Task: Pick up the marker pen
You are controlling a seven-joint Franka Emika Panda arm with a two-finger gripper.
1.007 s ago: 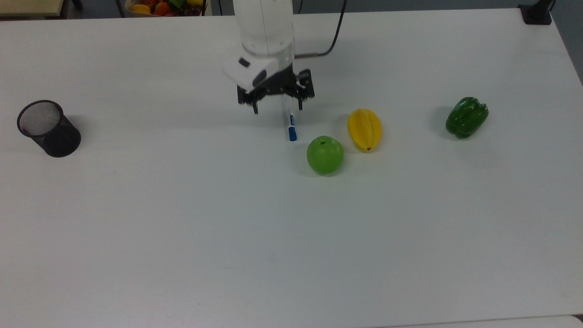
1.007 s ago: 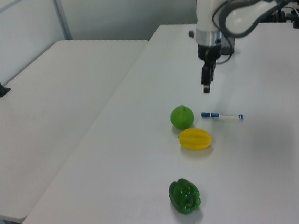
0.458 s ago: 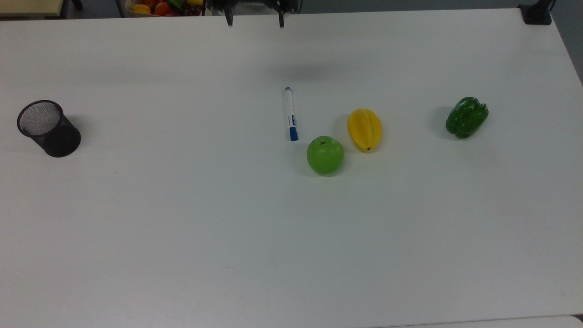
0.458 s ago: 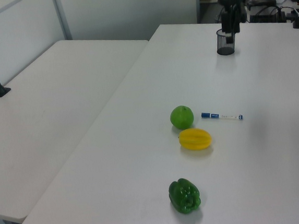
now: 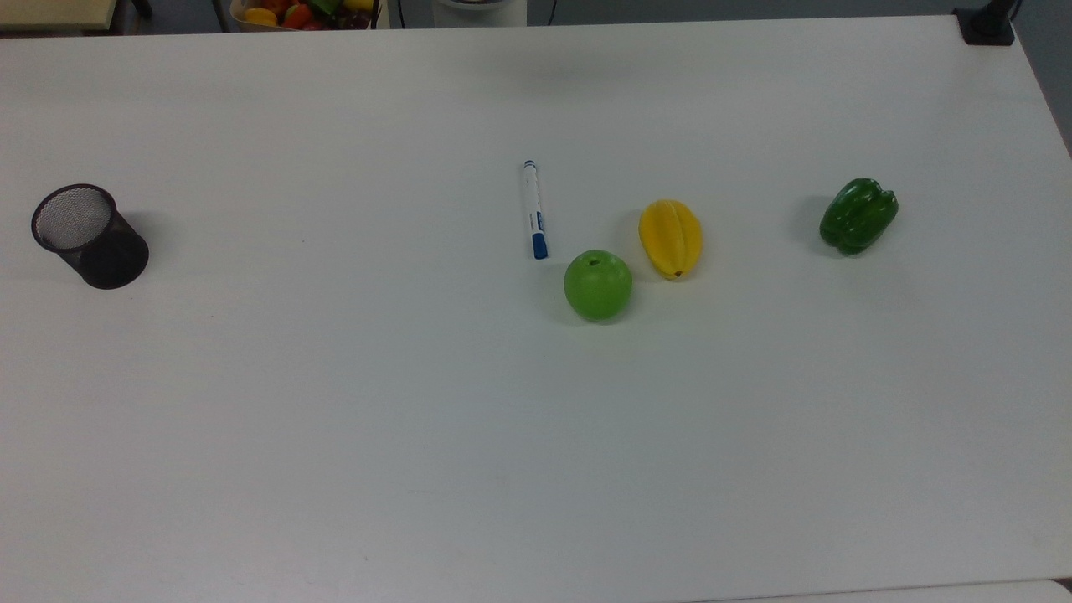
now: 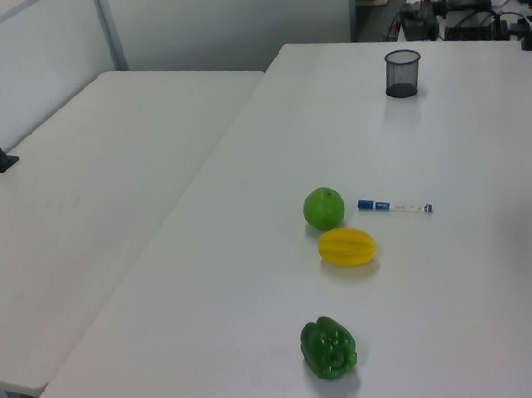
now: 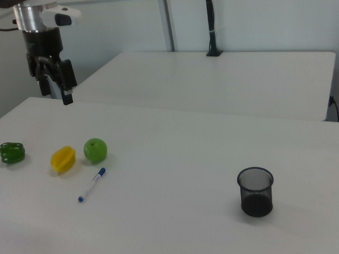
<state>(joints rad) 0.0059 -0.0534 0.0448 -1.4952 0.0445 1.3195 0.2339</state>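
Observation:
The marker pen (image 5: pixel 533 209), white with a blue cap, lies flat on the white table (image 5: pixel 335 419); its cap end points at the green apple (image 5: pixel 598 285). It is also seen in the left view (image 6: pixel 394 207) and in the right view (image 7: pixel 92 185). In the right view my gripper (image 7: pixel 55 92) hangs high above the table's far left part, well away from the pen, open with nothing between its fingers.
A yellow starfruit (image 5: pixel 670 238) lies beside the apple, and a green bell pepper (image 5: pixel 858 214) sits further to the top view's right. A black mesh cup (image 5: pixel 88 236) stands at the top view's left. A basket of fruit (image 5: pixel 301 12) sits beyond the table's far edge.
The gripper, low over the pen a second ago, has lifted away and left the top view past the far edge. The pen has not moved.

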